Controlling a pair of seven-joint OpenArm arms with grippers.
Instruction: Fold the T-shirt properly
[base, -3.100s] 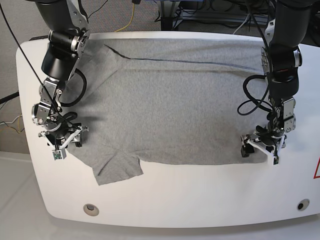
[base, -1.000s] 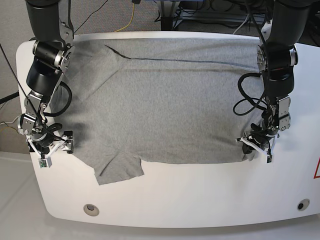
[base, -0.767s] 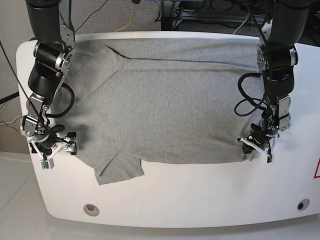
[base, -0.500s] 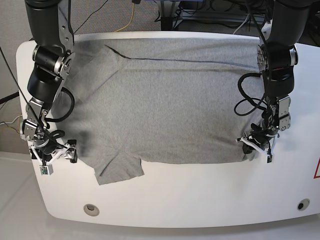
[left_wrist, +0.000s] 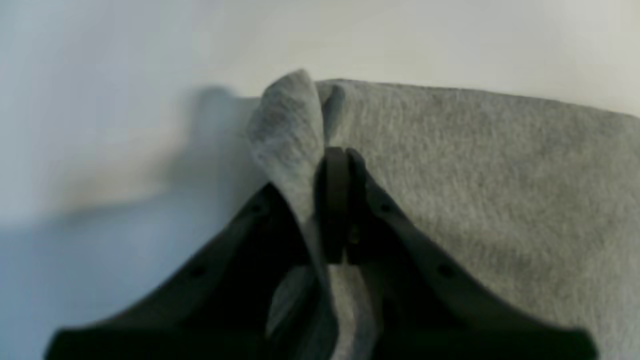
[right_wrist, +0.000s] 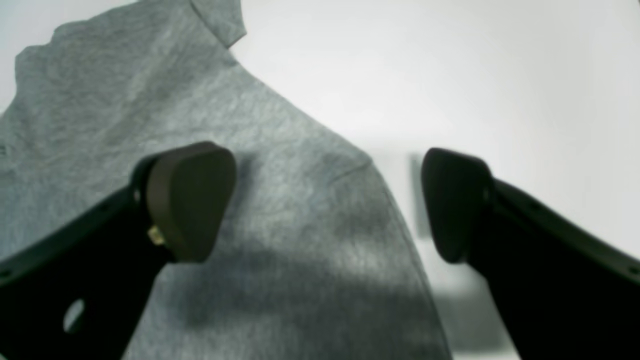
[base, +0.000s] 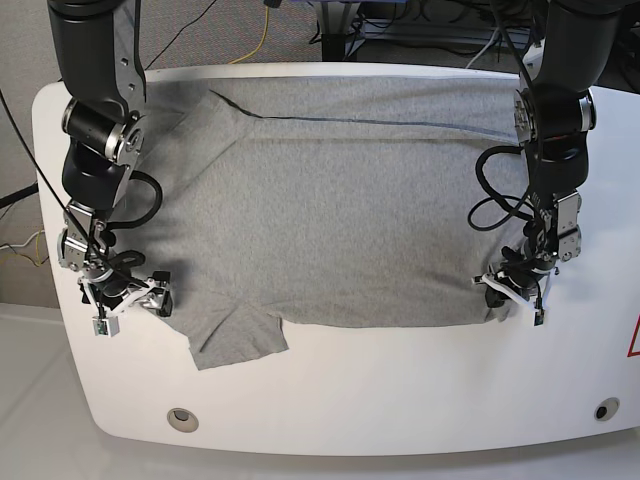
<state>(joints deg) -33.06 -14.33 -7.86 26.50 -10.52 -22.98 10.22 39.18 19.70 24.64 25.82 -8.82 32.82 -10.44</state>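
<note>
Left tool (left_wrist: 334, 200) clamped on hem corner, right tool (right_wrist: 327, 205) spread wide over sleeve side, nothing held.
Large plain heather-grey knit T-shirt (base: 340, 210) lies flat, covering most of the white rounded table (base: 400, 400), one sleeve pointing at the front edge. Risks: left pinch holds only a thin bunched fold, could slip out on lift; right tool straddles the cloth edge, one pad (right_wrist: 190, 205) over fabric and the other over bare table, so closing may miss or snag one layer, giving a skewed fold.

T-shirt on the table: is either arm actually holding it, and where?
The left gripper pinches the T-shirt at a bottom corner; the right gripper holds nothing.
</note>
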